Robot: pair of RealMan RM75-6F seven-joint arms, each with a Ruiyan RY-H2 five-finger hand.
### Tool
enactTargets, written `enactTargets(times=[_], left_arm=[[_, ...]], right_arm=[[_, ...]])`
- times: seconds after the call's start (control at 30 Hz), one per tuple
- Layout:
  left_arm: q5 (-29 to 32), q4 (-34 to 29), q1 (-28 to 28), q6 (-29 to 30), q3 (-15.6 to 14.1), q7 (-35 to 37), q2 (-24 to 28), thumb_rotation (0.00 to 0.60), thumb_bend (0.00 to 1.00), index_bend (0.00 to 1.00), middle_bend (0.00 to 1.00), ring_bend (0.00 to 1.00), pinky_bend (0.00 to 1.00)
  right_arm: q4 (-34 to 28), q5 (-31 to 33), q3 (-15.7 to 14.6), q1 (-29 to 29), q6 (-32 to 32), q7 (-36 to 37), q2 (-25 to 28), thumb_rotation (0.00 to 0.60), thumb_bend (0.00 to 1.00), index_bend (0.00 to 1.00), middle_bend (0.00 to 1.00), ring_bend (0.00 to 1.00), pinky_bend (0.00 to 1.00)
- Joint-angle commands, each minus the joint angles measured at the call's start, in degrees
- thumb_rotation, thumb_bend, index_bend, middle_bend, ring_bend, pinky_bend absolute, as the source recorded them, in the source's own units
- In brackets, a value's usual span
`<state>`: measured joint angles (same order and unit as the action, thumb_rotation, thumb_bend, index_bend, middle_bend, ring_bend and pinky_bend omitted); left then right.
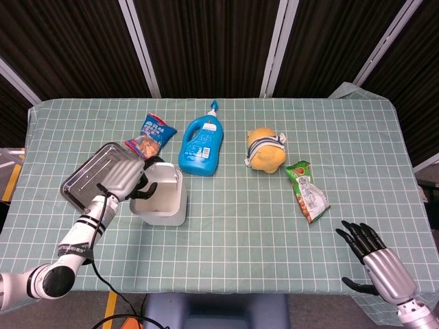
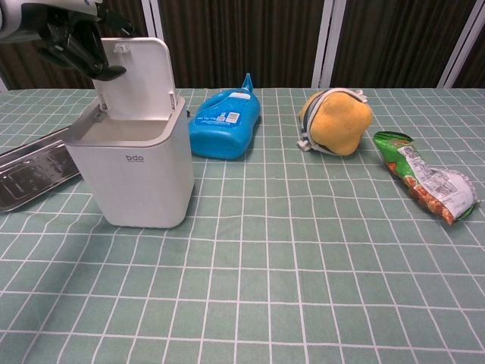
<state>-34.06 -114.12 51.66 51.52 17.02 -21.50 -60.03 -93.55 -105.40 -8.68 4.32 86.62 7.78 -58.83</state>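
Green checked cloth covers the desk (image 1: 226,226), the largest thing here. On its left part stands the white bin (image 2: 132,171), its lid (image 2: 140,76) raised upright, with a steel tray (image 1: 86,175) just beside it on the left. It looks like light, stiff, smooth plastic, likely to slide or tip under a sideways push; the lid's free top edge seems the natural hold. The left hand (image 1: 123,179) hovers over the bin's left rim, fingers curled at the lid's edge and holding nothing I can make out; whether they touch the lid is unclear. Behind the bin lie a blue detergent bottle (image 1: 200,144) and a blue snack bag (image 1: 152,131), and off to its right a yellow plush toy and a green snack bag. The right hand (image 1: 376,260) rests open near the desk's front right corner, its wrist cut off. The bin's inside is partly hidden.
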Motion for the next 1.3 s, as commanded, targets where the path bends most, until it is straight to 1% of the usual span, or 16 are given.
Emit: enactTargets(times=[0.03,0.27,0.43,0.7,0.87,0.93,1.0,1.07,1.1,1.17,1.23,1.3], left_arm=[[-1.40,-2.83,-0.71,1.56,-1.23,-0.39,2.09,0.600,0.49,0.25,1.00,1.00,1.00],[-3.98,-8.68,-2.54,2.11,-4.80,-1.45,6.50,0.600,0.49,0.23,1.00,1.00,1.00],[-5.05,-11.01,-3.04,-0.21,-7.60,-1.49,8.32,0.600,0.49,0.22,1.00,1.00,1.00],[-6.96,-12.54,-3.23,-2.48,-12.05,-2.90,8.70,0.600,0.49,0.19,1.00,1.00,1.00],[-5.98,-11.38,-2.04,-4.83,-14.90,-4.11,7.31,0.600,0.49,0.18,1.00,1.00,1.00],[-5.12,-11.06,-1.31,-5.11,-15.51,-4.66,6.87,0.600,0.49,0.16,1.00,1.00,1.00],[-5.22,-11.30,-1.07,-4.19,-15.26,-4.52,6.74,0.600,0.49,0.13,1.00,1.00,1.00],[-8.24,-12.31,-2.41,-0.95,-13.94,-2.87,6.68,0.600,0.49,0.10,1.00,1.00,1.00],[-11.37,-12.94,-3.87,1.60,-13.06,-1.47,6.67,0.600,0.49,0.09,1.00,1.00,1.00],[-16.80,-13.88,-6.48,5.52,-12.22,0.68,6.79,0.600,0.49,0.07,1.00,1.00,1.00],[-23.32,-15.05,-9.71,9.63,-12.31,2.53,7.74,0.600,0.49,0.05,0.99,0.99,1.00],[-28.71,-16.20,-12.71,12.63,-13.51,3.32,9.27,0.600,0.49,0.05,0.94,0.95,1.00]], right_arm=[[0.11,-0.71,-0.36,0.04,0.07,0.20,0.18,0.600,0.25,0.00,0.00,0.00,0.00],[0.21,-1.74,-0.74,-0.11,0.70,0.40,0.31,0.600,0.25,0.00,0.00,0.00,0.00],[0.27,-2.71,-1.13,-0.38,1.39,0.43,0.31,0.600,0.25,0.00,0.00,0.00,0.00],[0.40,-3.14,-1.43,-0.33,1.27,0.66,0.20,0.600,0.25,0.00,0.00,0.00,0.00],[0.35,-3.39,-1.64,-0.29,1.15,0.77,0.20,0.600,0.25,0.00,0.00,0.00,0.00],[0.33,-3.57,-1.74,-0.33,1.28,0.83,0.23,0.600,0.25,0.00,0.00,0.00,0.00],[0.37,-3.72,-1.80,-0.40,1.52,0.94,0.29,0.600,0.25,0.00,0.00,0.00,0.00],[0.42,-3.75,-1.85,-0.50,1.77,1.18,0.38,0.600,0.25,0.00,0.00,0.00,0.00],[0.44,-3.77,-1.87,-0.55,1.93,1.32,0.45,0.600,0.25,0.00,0.00,0.00,0.00],[0.50,-3.88,-1.94,-0.63,2.17,1.54,0.56,0.600,0.25,0.00,0.00,0.00,0.00],[0.59,-4.14,-2.07,-0.71,2.42,1.74,0.67,0.600,0.25,0.00,0.00,0.00,0.00],[0.68,-4.28,-2.14,-0.78,2.63,1.87,0.76,0.600,0.25,0.00,0.00,0.00,0.00]])
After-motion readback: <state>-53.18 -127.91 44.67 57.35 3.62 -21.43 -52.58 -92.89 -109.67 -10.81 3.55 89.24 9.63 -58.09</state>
